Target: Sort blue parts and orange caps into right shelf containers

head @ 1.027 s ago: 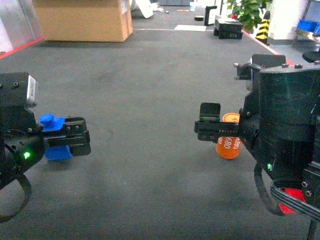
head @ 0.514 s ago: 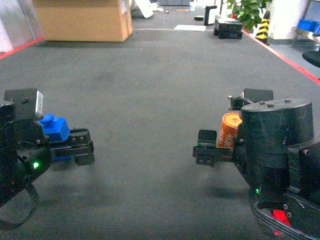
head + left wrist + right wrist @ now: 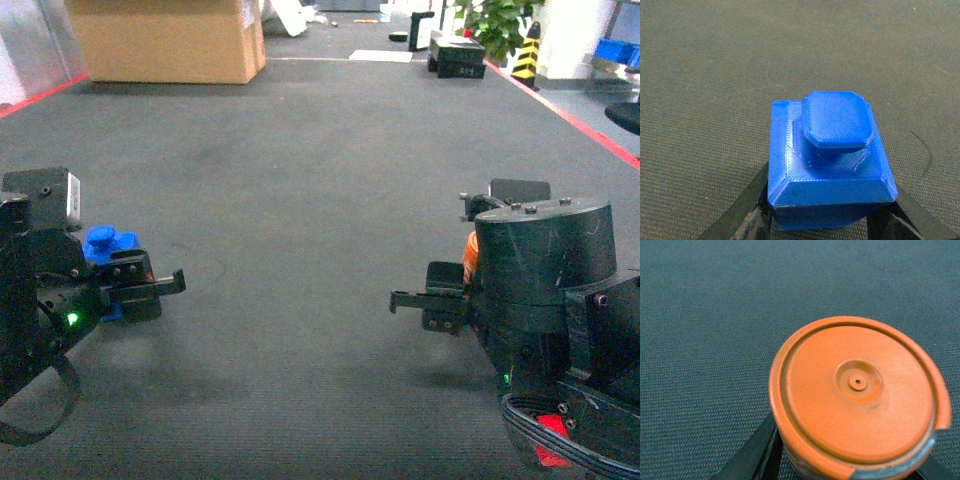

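Observation:
A blue part (image 3: pixel 830 155) with a flat knob on top fills the left wrist view, and my left gripper (image 3: pixel 825 222) is shut on its base, with black fingers (image 3: pixel 740 210) showing on either side. In the head view the blue part (image 3: pixel 108 243) rides above my left gripper (image 3: pixel 140 285) at the left. My right gripper (image 3: pixel 850 465) is shut on an orange cap (image 3: pixel 860 395), seen from its round top. The head view shows only a sliver of the orange cap (image 3: pixel 469 255) behind my right gripper (image 3: pixel 430 300). Both pieces stand on the dark carpet.
A large cardboard box (image 3: pixel 165 40) stands at the back left. Black cases (image 3: pixel 455 50), a plant (image 3: pixel 495 22) and a striped cone (image 3: pixel 526 50) stand at the back right. A red floor line (image 3: pixel 580 125) runs along the right. Small blue shapes (image 3: pixel 612 50) show far right, too distant to identify.
Both arms have come down and closed on their pieces. The orange cap, in plain sight a second ago, now sits mostly behind the right arm's body.

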Robot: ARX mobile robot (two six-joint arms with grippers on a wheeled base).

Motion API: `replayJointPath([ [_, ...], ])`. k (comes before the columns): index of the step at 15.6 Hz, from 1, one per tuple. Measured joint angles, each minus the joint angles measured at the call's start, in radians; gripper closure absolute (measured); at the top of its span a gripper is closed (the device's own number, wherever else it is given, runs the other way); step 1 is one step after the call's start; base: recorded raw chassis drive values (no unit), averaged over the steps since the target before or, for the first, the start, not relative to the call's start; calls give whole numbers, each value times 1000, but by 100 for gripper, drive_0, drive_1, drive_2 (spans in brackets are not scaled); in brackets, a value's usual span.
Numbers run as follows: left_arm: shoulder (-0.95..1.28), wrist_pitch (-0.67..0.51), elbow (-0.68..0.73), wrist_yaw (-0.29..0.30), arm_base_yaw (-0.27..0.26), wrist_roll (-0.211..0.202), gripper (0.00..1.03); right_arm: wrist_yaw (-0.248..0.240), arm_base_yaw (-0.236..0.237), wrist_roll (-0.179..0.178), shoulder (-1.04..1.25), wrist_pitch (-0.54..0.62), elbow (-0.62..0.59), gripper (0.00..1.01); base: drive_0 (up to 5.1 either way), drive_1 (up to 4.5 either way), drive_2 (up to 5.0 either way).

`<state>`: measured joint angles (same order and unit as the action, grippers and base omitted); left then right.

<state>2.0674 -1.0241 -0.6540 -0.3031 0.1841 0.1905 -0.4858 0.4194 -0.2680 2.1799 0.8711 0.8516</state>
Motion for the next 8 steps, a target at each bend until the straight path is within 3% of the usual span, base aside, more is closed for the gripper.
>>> replayJointPath([
  [4,-3,-40,13,-27,-5,-11,60,-20,6,37,0,38,-5,58,0,0,0],
  [7,-55,-63,48,-40,4,-18,60,-80,6,89,-35,128,-56,58,0,0,0],
  [8,-105,-81,72,-49,17,-24,60,-120,5,124,-76,188,-90,58,0,0,0],
])
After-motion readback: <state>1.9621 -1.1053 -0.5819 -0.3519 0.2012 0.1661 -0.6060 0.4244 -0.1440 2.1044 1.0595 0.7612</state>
